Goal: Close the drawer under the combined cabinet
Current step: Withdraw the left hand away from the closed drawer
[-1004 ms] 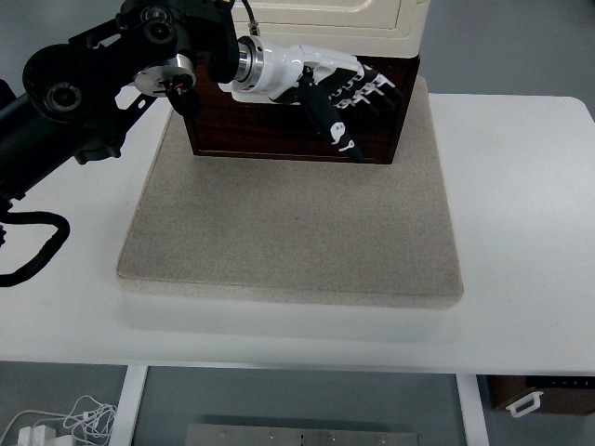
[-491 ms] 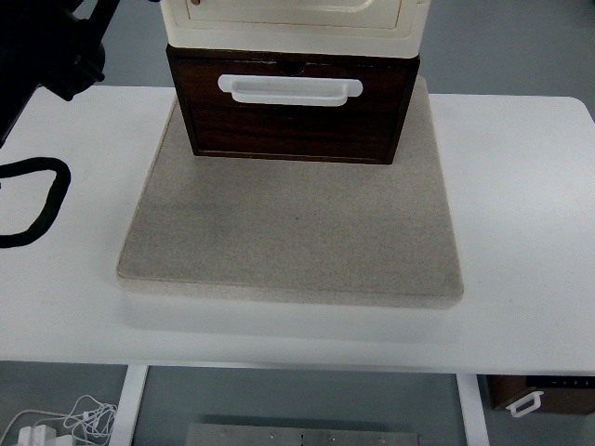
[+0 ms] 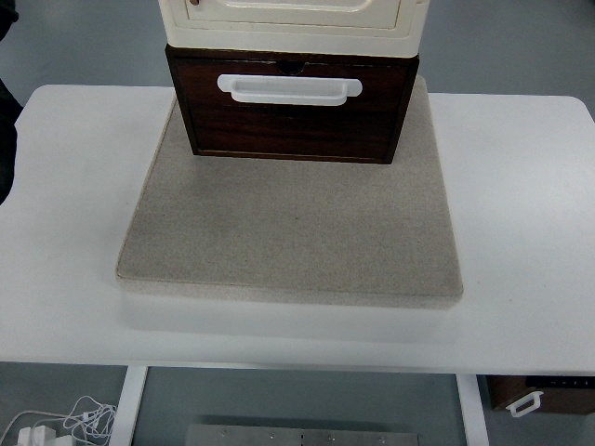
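Drawer sits flush under the cabinet, apparently closed; neither robot hand shows, so their state is unknowable.

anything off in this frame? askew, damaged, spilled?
Nothing stands out. The drawer sits pushed in under the cream cabinet, its front square and its white handle level. The cabinet stands at the back of the grey mat, which lies flat on the white table. No spills. No hands in view.
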Tool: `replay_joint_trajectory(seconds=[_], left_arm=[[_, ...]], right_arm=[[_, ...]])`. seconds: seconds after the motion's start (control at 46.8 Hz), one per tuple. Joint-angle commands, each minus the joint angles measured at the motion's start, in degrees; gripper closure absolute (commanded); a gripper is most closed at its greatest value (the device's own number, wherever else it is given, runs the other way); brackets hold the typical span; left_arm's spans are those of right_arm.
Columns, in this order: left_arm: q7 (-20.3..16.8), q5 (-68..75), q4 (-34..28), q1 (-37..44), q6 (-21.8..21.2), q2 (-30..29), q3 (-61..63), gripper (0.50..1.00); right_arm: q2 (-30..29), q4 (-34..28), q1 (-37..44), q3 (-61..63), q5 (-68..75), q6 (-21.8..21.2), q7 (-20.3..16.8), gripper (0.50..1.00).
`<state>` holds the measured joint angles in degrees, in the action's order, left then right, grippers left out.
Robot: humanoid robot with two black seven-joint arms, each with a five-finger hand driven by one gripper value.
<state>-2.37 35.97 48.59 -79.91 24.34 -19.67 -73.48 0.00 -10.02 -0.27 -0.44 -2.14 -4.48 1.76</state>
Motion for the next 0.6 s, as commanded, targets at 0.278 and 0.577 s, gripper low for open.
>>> replay_joint_trajectory(seconds=[0.278, 0.577], left_arm=[[-0.44, -9.24, -17.2, -3.32, -9.48, -4.06, 0.62, 0.5], [0.18, -14.52, -29.69, -1.75, -12.56, -3.97, 2.91, 0.5]], right_arm=[[0.0, 0.0, 0.0, 0.09, 0.03, 0.0, 0.0, 0.548], [0.0, 0.0, 0.0, 0.0, 0.03, 0.0, 0.0, 0.548]])
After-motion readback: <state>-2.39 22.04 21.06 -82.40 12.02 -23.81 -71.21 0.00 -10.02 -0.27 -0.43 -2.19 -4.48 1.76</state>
